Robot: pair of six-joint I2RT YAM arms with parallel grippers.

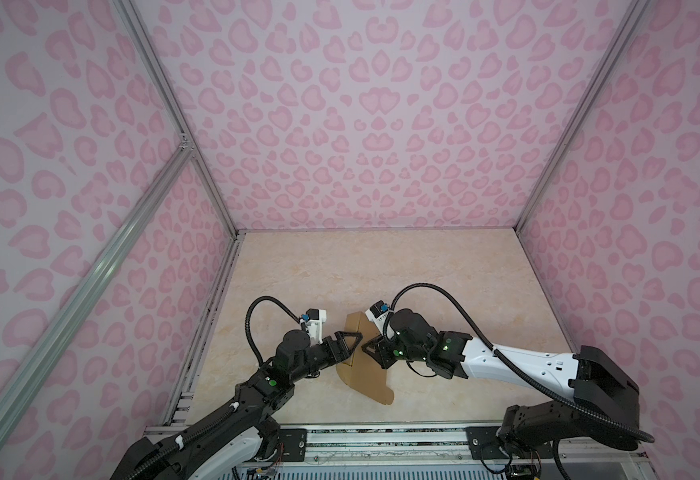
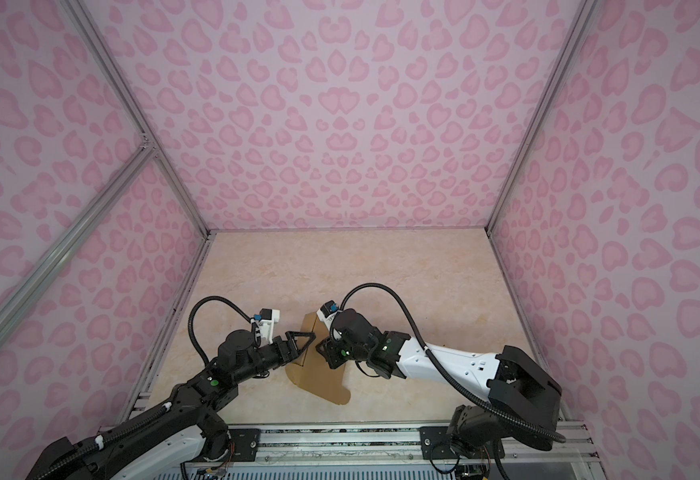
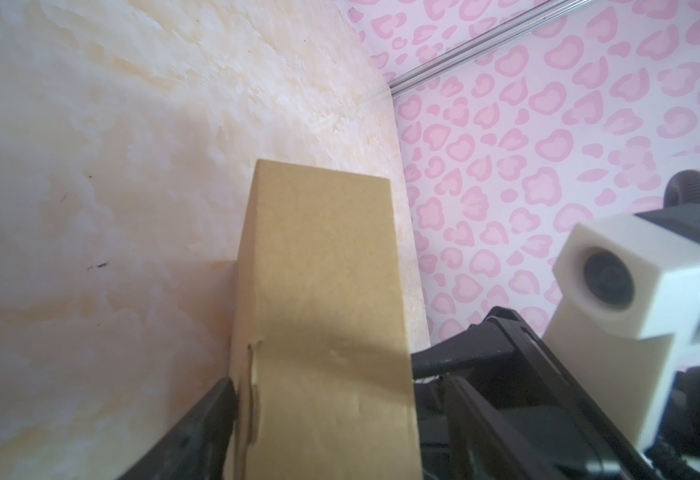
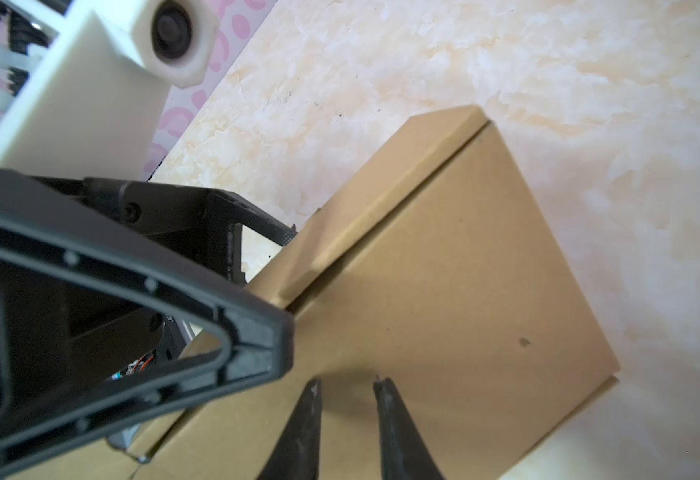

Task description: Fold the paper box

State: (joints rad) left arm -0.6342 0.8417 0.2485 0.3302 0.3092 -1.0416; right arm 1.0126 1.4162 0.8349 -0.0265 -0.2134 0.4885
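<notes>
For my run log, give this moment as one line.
box: partly folded, on table | left gripper: open, astride a box wall | right gripper: narrowly open, tips at box panel

In both top views my own grippers cover part of the paper box [image 1: 367,376], but I can see my fingertips at its panels. My left wrist view cuts the box [image 3: 323,332] off at its edge; my right gripper [image 4: 346,388] shows only its tips.
</notes>
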